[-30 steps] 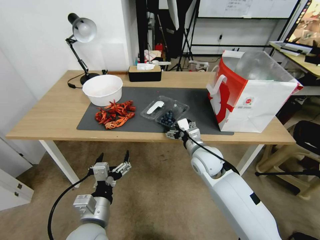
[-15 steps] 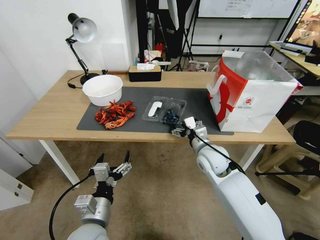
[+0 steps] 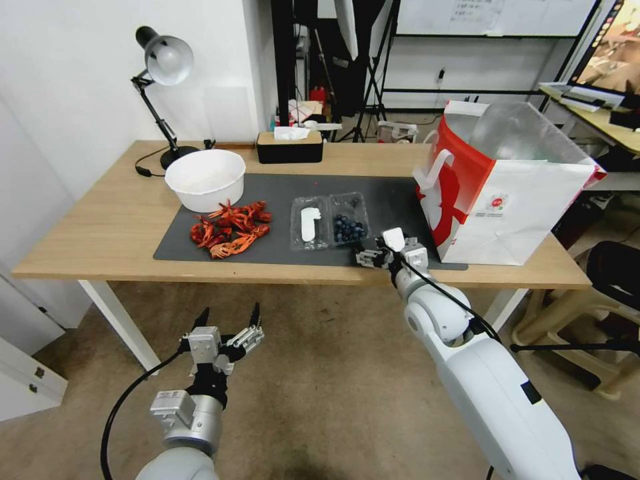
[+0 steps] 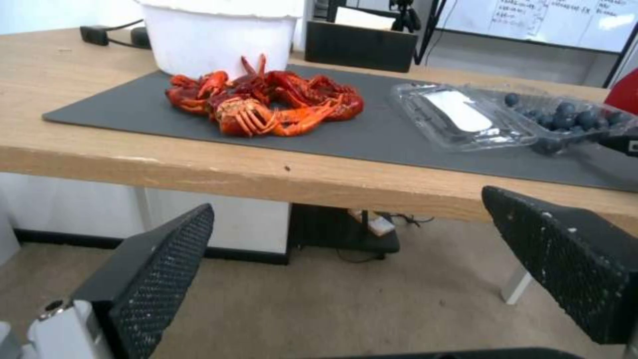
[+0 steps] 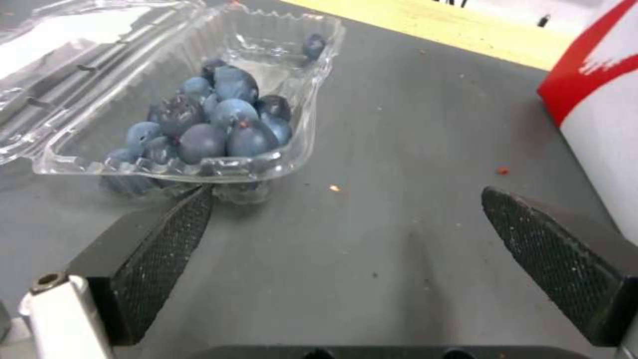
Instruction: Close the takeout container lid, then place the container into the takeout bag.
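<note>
Takeout container point(image 3: 349, 227), open on the mat left of the takeout bag point(image 3: 507, 193), lid point(image 3: 309, 223) flat beside it: light, thin, likely flexible and slippery, best taken by the rim; right gripper point(image 3: 371, 256) open just beside it, left gripper point(image 3: 225, 319) open in front of the table

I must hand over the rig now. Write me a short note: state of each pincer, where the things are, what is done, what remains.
Right pincer: open, empty, low over the mat beside the takeout container.
Left pincer: open, parked in front of the table edge.
Container lies open on the mat, blueberries inside; lid flat toward the crayfish.
Takeout bag stands open to the right.
Done: nothing.
Left: close lid, bag the container.
</note>
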Available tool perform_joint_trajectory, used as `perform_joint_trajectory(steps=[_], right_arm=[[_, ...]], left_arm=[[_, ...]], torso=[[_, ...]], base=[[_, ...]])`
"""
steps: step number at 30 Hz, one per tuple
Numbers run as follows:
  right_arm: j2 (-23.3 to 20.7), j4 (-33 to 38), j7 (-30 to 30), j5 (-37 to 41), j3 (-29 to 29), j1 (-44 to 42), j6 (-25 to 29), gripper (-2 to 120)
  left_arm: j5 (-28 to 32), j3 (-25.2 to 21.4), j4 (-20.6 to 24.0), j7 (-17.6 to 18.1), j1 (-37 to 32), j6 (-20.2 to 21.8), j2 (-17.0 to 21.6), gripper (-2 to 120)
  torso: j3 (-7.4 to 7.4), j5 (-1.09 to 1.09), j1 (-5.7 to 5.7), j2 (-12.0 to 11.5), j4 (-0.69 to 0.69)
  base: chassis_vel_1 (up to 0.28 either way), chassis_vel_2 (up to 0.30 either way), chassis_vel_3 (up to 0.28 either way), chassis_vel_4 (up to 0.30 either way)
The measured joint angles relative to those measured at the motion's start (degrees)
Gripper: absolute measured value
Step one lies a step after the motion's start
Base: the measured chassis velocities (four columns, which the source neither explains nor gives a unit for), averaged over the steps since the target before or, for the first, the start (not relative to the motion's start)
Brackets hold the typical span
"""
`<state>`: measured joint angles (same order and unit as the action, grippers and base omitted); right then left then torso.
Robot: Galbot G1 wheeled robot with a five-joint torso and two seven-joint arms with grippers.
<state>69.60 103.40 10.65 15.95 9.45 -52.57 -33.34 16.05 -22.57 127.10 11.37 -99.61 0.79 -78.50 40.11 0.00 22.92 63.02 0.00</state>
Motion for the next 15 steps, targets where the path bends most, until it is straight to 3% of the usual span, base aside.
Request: perform_joint_trajectory(steps=[15], right_arm=[[-1.42, 2.72, -0.04, 0.49, 0.92, -2.12, -0.1, 100]], left_arm=[[-0.02, 0.03, -0.02, 0.01, 0.02, -0.11, 0.02, 100]], torso=[[0.0, 0.0, 0.0, 0.01, 0.0]], base=[[0.0, 0.0, 0.0, 0.0]])
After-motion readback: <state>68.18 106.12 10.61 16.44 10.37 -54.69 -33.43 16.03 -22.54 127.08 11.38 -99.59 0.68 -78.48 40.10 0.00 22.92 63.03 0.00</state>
